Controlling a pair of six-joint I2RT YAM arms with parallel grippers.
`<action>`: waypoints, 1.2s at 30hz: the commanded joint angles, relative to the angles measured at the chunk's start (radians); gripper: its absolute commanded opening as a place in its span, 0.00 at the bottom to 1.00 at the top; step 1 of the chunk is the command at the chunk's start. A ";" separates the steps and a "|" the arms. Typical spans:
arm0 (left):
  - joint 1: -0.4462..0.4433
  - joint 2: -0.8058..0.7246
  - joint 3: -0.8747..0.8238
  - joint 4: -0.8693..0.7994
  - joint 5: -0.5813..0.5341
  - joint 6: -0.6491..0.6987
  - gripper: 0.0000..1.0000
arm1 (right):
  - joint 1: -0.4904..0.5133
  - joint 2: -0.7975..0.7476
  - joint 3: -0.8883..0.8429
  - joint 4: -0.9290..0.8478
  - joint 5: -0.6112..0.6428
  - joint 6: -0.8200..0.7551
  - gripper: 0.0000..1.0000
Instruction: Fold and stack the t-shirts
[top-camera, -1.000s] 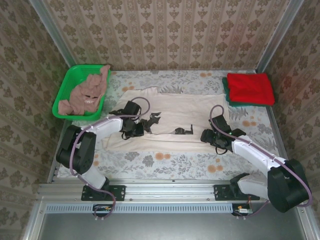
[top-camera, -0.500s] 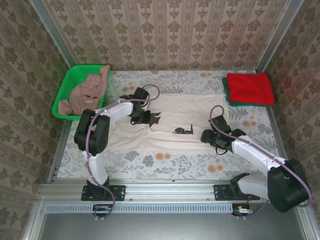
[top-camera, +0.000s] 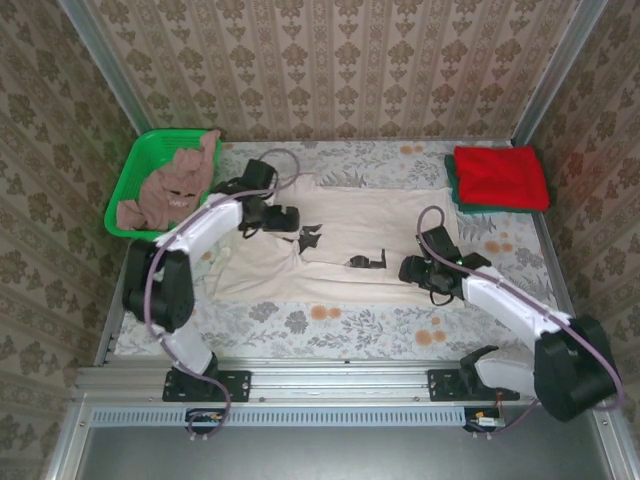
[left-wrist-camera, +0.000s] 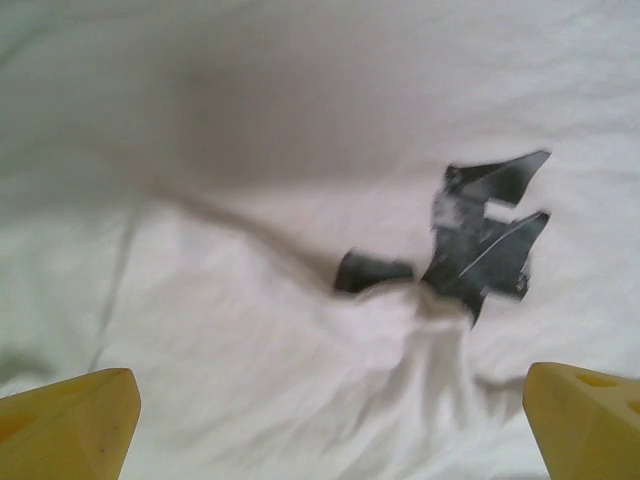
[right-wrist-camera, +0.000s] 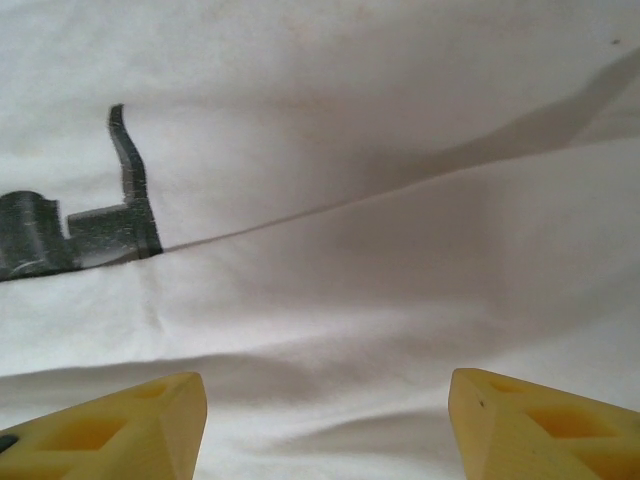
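Note:
The large cream t-shirt (top-camera: 370, 235) lies spread across the middle of the table, with dark print patches (top-camera: 310, 238) showing at a folded edge. My left gripper (top-camera: 286, 217) hovers over the shirt's left part. Its yellow fingertips (left-wrist-camera: 70, 425) stand wide apart above rumpled cream cloth (left-wrist-camera: 250, 330), holding nothing. My right gripper (top-camera: 412, 270) is at the shirt's right edge, open, with flat cream cloth (right-wrist-camera: 330, 300) under its fingertips (right-wrist-camera: 540, 420). A folded red t-shirt (top-camera: 500, 175) rests on a dark green one (top-camera: 452, 188) at the back right. A pink-brown t-shirt (top-camera: 172, 190) is bunched in the basket.
The green plastic mesh basket (top-camera: 128, 185) stands at the back left corner. Patterned walls close off the back and both sides. The floral tablecloth (top-camera: 330, 320) shows bare in front of the cream shirt, between the two arms.
My left gripper carried cream cloth from the shirt's front left toward the back, then opened and let it go. The right arm has barely moved.

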 joint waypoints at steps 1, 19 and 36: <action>-0.010 -0.202 -0.237 0.012 -0.015 -0.056 1.00 | 0.054 0.090 0.051 -0.015 0.034 0.005 0.68; 0.276 -0.379 -0.636 0.052 0.037 -0.176 0.86 | -0.172 0.031 -0.019 -0.076 -0.092 -0.010 0.94; 0.111 -0.148 -0.097 0.119 -0.036 -0.004 1.00 | -0.226 0.154 0.402 -0.153 0.161 -0.201 0.97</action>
